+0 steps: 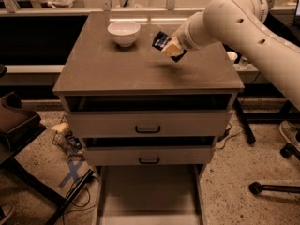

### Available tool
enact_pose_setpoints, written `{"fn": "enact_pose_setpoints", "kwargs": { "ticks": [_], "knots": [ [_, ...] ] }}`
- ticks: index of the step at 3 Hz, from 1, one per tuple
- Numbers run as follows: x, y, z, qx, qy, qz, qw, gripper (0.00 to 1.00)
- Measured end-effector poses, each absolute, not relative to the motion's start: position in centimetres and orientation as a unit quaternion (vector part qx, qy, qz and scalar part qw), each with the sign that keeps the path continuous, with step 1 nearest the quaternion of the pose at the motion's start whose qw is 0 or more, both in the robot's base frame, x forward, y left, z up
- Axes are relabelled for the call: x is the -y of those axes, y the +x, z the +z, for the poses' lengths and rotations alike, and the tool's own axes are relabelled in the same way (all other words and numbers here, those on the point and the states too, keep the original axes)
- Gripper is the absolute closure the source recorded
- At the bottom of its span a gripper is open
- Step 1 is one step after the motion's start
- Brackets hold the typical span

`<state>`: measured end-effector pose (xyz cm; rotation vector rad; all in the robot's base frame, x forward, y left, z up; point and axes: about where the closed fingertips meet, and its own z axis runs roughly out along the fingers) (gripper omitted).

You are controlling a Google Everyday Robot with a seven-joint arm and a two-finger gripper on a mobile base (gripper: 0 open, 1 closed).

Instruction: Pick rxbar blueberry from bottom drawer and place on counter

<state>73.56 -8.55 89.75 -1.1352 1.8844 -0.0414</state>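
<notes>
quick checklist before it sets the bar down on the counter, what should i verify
1. Snack bar in the gripper: ok, still at the opening jaws.
2. Gripper over the counter: ok, its shadow lies on the slab beneath.
3. Landing spot under the bar: ok, bare slab; the bowl stands apart to the left.
4. Bar resting on the counter: not ok, it hangs tilted above it.
5. Arm out of the bottom drawer: ok, the drawer is pulled out with no arm in it.
6. Firmness of grip: not ok, the jaws are opening.
</notes>
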Motion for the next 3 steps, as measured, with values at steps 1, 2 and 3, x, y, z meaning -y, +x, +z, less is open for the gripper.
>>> {"fn": "enact_pose_setpoints", "kwargs": {
  "ticks": [1,2,3],
  "knots": [
    [8.39,73.58,89.57,-0.763,-0.461,-0.016,0.453,0.10],
    [8.25,73.60,89.42,-0.763,-0.462,-0.015,0.452,0.00],
    [8.25,73.60,89.41,-0.763,-0.462,-0.015,0.452,0.00]
  ]
}}
